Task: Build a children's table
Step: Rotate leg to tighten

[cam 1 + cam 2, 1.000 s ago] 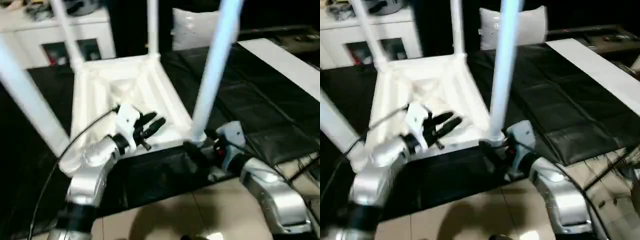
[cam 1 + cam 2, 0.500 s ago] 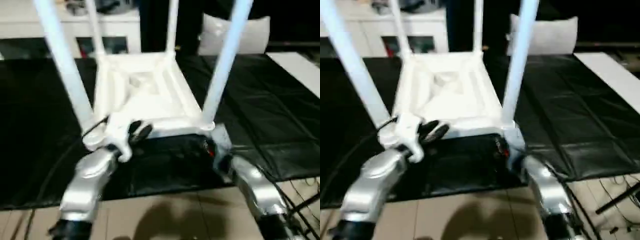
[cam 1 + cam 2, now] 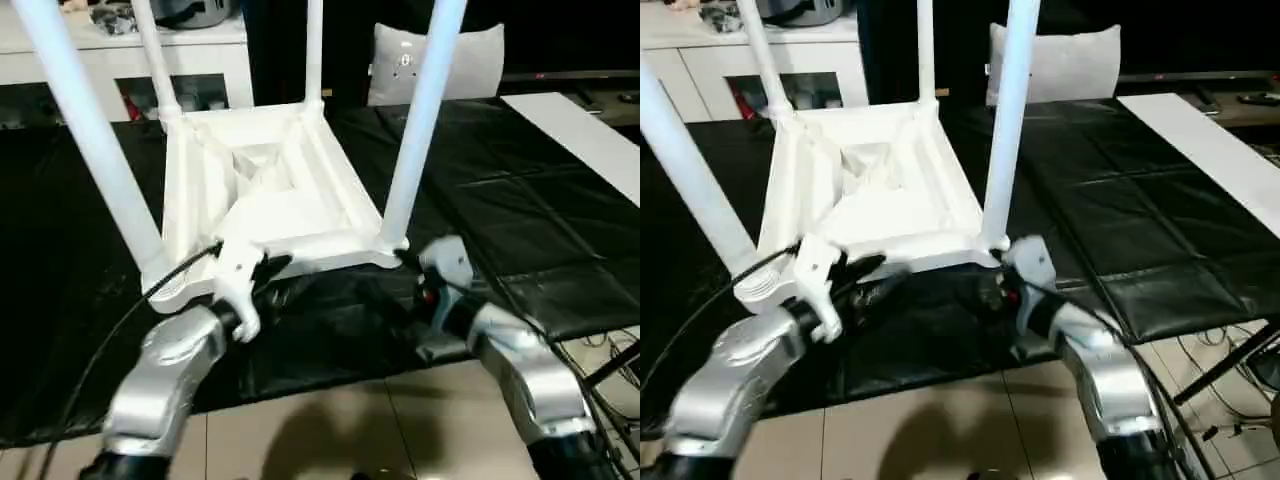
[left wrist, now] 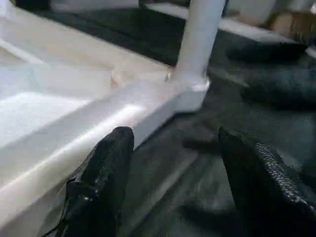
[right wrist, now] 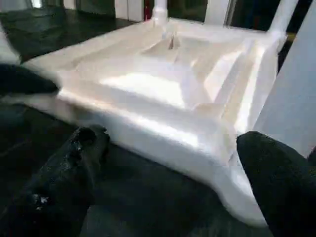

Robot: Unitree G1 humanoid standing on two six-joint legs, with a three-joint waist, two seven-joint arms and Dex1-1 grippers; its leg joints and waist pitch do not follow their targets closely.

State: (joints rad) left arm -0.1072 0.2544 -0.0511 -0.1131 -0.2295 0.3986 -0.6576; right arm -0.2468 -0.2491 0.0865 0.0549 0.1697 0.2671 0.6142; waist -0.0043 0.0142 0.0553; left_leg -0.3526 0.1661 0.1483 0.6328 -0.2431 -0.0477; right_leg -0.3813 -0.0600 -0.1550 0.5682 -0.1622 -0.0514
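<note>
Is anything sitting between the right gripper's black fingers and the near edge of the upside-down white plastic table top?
Nothing visible does. The right gripper stands open just short of the white plastic table top's near edge, with bare black mat between its fingers and that edge.

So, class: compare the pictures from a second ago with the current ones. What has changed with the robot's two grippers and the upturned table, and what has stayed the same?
The left gripper has come down from above the table's underside to its near edge, and its fingers now stand apart beside the rim. The right gripper stays wide open at the near right corner. The table remains upside down on the black mat, all four legs in place.
</note>
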